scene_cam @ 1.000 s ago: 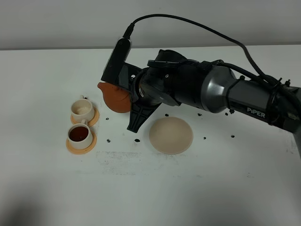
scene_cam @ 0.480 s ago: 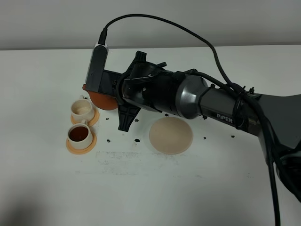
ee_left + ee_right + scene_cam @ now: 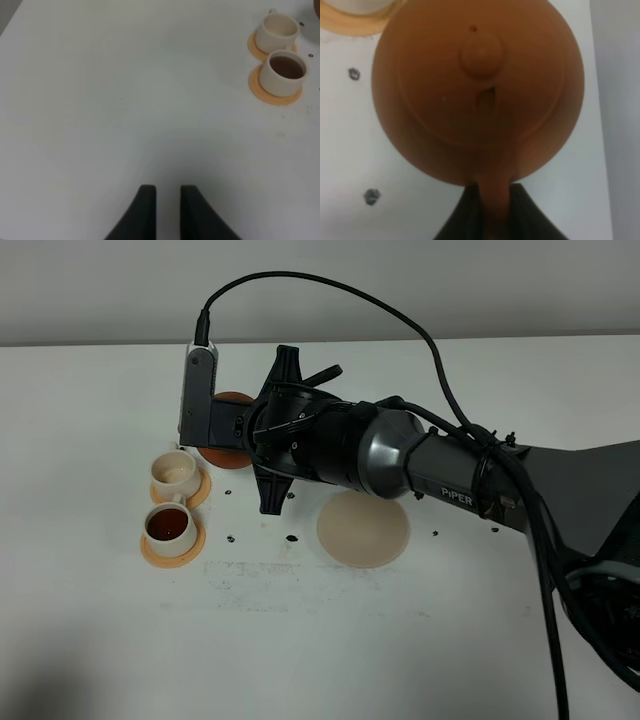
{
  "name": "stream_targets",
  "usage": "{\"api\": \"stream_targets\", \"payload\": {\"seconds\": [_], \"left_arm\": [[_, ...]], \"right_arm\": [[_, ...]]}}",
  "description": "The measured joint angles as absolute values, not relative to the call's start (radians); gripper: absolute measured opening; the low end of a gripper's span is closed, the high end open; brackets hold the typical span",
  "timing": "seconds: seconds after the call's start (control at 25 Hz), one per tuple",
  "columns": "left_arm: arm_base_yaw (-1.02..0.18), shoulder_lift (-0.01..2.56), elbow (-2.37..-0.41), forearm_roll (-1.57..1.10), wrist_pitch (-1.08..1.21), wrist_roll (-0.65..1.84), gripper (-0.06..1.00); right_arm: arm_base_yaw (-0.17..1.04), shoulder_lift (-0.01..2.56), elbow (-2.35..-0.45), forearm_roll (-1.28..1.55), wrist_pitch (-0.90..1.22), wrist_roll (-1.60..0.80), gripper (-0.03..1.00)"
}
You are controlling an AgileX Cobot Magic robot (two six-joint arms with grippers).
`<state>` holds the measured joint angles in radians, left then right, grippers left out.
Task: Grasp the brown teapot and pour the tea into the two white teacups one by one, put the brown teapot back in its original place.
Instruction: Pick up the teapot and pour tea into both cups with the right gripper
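My right gripper (image 3: 243, 436) reaches across to the left and is shut on the loop handle of the brown teapot (image 3: 220, 454), holding it just right of the far white teacup (image 3: 175, 473). The right wrist view shows the teapot (image 3: 477, 90) from above, with its knobbed lid and my gripper (image 3: 492, 202) on the handle. The spout is hidden. The far cup's inside looks pale. The near teacup (image 3: 169, 526) holds dark tea. Both cups also show in the left wrist view, far (image 3: 279, 31) and near (image 3: 286, 74). The beige coaster (image 3: 363, 527) lies bare. My left gripper (image 3: 168, 192) is empty, jaws nearly together.
Each cup sits on an orange saucer (image 3: 146, 550). Small dark specks (image 3: 291, 538) are scattered on the white table (image 3: 300, 640) around the cups and coaster. The right arm's body and cable (image 3: 440, 460) stretch over the table's middle. A grey wall runs behind the far edge.
My right arm has carried the teapot left and slightly back, closer to the far cup, and the wrist has rolled. The cups and coaster have not moved.
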<state>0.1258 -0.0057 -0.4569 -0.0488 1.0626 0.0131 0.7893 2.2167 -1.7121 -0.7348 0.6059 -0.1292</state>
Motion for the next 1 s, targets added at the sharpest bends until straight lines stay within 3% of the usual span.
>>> {"api": "stream_targets", "payload": {"seconds": [1.0], "left_arm": [[0.126,-0.006,-0.457,-0.049,1.063,0.014,0.11]], "right_arm": [[0.819,2.264,-1.718,-0.969,0.584,-0.121,0.09]]}}
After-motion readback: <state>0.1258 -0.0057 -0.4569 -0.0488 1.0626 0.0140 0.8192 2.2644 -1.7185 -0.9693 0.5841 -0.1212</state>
